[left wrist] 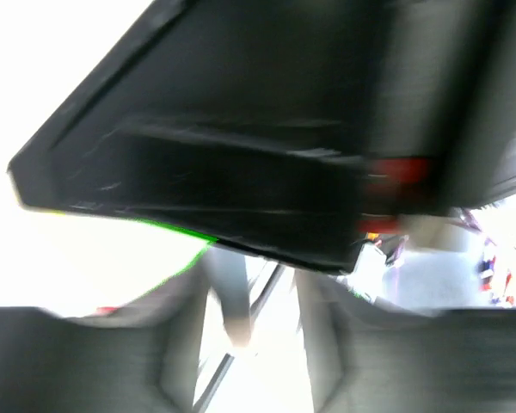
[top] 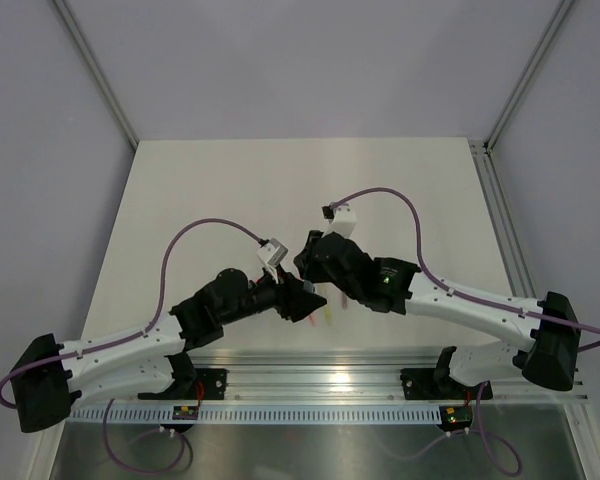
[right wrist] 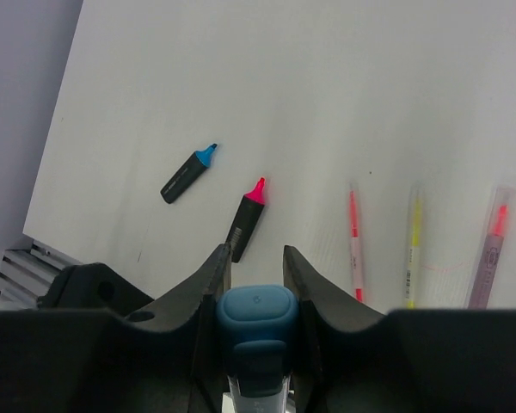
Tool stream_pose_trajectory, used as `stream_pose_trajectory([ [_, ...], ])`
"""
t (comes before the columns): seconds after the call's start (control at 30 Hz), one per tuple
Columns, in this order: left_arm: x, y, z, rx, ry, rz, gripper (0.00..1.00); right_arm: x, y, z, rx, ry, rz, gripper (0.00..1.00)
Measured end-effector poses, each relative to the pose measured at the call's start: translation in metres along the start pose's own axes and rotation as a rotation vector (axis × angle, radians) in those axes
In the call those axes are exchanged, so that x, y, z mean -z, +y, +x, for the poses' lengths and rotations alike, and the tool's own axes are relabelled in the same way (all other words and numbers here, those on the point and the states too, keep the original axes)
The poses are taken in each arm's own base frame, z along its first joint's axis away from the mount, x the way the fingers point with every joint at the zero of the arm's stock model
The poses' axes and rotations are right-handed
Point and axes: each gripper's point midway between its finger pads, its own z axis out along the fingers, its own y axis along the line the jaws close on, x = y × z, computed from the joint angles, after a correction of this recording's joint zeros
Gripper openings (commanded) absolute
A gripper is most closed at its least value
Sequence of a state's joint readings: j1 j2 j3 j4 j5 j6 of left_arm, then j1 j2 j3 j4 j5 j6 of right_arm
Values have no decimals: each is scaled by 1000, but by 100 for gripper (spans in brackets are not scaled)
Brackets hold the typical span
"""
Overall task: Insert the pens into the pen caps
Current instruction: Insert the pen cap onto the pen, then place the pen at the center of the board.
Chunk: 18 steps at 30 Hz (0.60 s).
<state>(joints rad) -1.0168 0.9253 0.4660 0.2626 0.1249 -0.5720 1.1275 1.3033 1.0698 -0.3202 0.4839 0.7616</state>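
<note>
My right gripper [right wrist: 257, 258] is shut on a blue pen cap [right wrist: 257, 314] with a clip; a pale barrel shows below the cap. On the table beyond it lie two black markers, one blue-tipped [right wrist: 187, 175] and one pink-tipped [right wrist: 246, 220]. To their right lie thin red-pink [right wrist: 354, 245], yellow [right wrist: 412, 249] and purplish [right wrist: 490, 249] sticks. The left wrist view is badly blurred. There my left gripper [left wrist: 254, 288] has its fingers apart, right under the right arm's black body [left wrist: 241, 163]. A blurred grey streak [left wrist: 230, 297] lies in the gap. In the top view both grippers [top: 305, 297] [top: 308, 262] meet near the table's front middle.
The pale table [top: 230, 200] sits between grey walls. A metal rail [top: 310, 380] with both arm bases runs along its near edge. Purple cables [top: 195, 232] loop over both arms. Faint coloured sticks [top: 330, 312] show just below the grippers.
</note>
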Motion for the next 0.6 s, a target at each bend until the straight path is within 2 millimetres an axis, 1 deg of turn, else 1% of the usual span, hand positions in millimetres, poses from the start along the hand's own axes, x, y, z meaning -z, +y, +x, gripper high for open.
stream_pose_trajectory([
  [0.03, 0, -3, -5, -8, -20, 12, 77, -2, -2, -1, -3, 8, 1, 17],
  [0.07, 2, -6, -10, -15, -40, 22, 83, -5, -6, -2, -6, 15, 4, 17],
  [0.13, 7, -12, -19, -15, -74, 38, 90, -13, -17, -9, -19, 26, 16, 17],
  [0.17, 11, -14, -25, -19, -97, 40, 99, -19, -25, -15, -28, 24, 26, 17],
  [0.27, 27, -16, -35, -31, -152, 42, 99, -39, -46, -28, -37, 20, 51, 17],
  [0.33, 37, -14, -37, -38, -179, 29, 99, -55, -56, -29, -33, 30, 59, 17],
  [0.4, 44, -9, -37, -45, -193, 7, 99, -75, -69, -26, -20, 51, 73, 17],
  [0.47, 50, -1, -34, -55, -200, -26, 99, -96, -85, -18, -2, 84, 100, 17],
  [0.6, 54, 15, -30, -77, -200, -97, 99, -133, -118, -4, 21, 160, 161, 18],
])
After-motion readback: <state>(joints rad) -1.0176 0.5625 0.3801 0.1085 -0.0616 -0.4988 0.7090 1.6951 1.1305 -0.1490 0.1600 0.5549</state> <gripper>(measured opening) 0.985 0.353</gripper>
